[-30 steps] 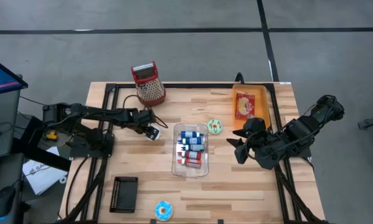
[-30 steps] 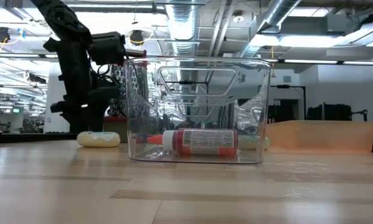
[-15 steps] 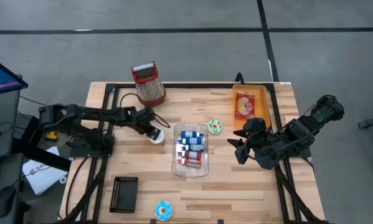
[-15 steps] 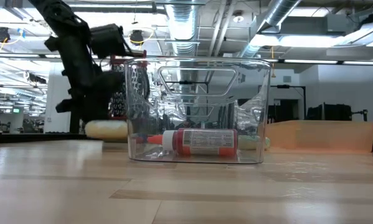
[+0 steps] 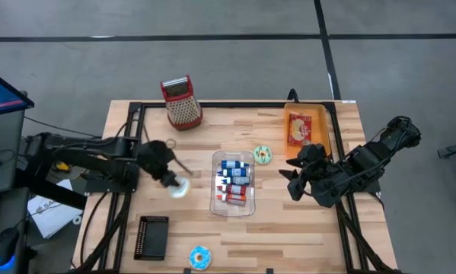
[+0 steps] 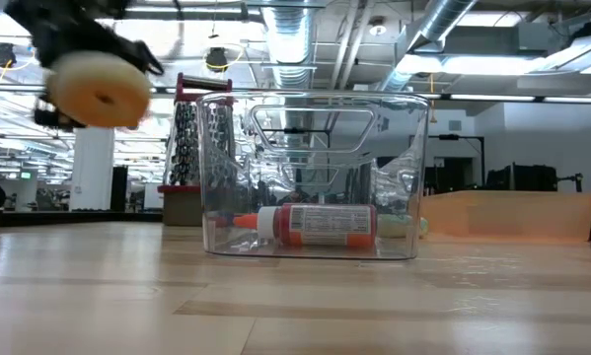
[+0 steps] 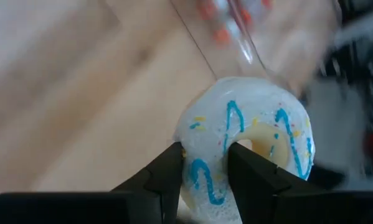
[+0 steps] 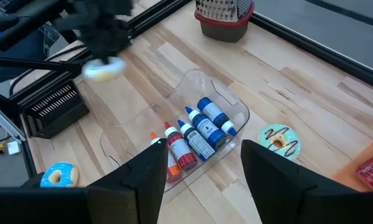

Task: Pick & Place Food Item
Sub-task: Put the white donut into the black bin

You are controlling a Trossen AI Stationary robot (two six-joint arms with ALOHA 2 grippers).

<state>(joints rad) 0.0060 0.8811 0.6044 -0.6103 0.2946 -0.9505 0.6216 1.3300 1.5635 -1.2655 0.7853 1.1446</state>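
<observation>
A white-iced donut (image 5: 180, 188) with blue stripes hangs above the table, left of the clear bin (image 5: 234, 199), with my left gripper (image 7: 205, 152) shut on it. The low view shows the donut (image 6: 98, 91) high above the tabletop with its hole facing the near edge. My right gripper (image 5: 292, 180) hovers open to the right of the bin, with nothing between its fingers (image 8: 142, 180). A green-iced donut (image 5: 263, 155) lies flat on the table by the bin's far right corner. A blue-iced donut (image 5: 200, 257) lies near the front edge. My left gripper pinches one side of the donut's ring (image 7: 205, 180) between its two fingers, one finger (image 7: 170, 171) on the outer edge and the other (image 7: 245, 171) by the hole. The fingers slant down from the table's left. The donut is lifted clear and stands tilted on edge.
The clear bin holds several red and blue bottles (image 8: 195, 134). A red grater (image 5: 182, 103) stands at the far left, and an orange tray (image 5: 319, 137) with a red packet sits at the far right. A black rack (image 5: 151, 237) lies near the front left.
My left gripper has taken hold of the white donut, which lay flat on the table left of the bin. It has risen and drawn back toward the table's near-left. The donut is lifted clear and has tipped up onto its edge.
</observation>
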